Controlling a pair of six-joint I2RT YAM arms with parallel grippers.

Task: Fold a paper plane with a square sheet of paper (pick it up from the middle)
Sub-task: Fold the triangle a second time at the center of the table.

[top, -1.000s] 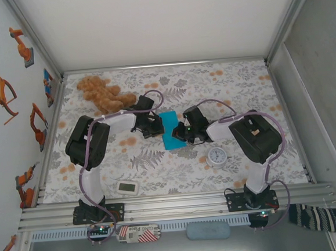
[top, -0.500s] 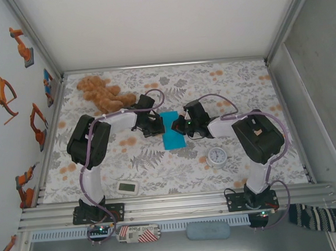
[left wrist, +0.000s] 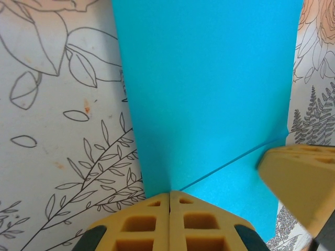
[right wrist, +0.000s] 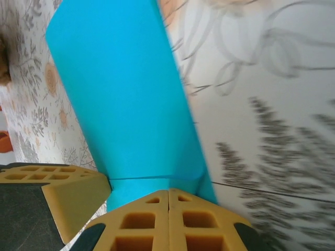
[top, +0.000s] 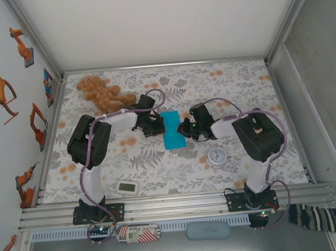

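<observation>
One turquoise square sheet of paper (top: 171,131), folded into a narrow rectangle, lies in the middle of the tabletop (top: 160,168). The left end effector (top: 155,126) is clenched at its left edge and the right end effector (top: 184,129) at its right edge. Whether either pinches the paper is unclear.

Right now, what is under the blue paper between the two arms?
The sheet of paper sits over the floral tablecloth, which shows all round it. Its folded-over flap covers a lower layer, peeking out near the left pincer. The cloth directly beneath is hidden.
</observation>
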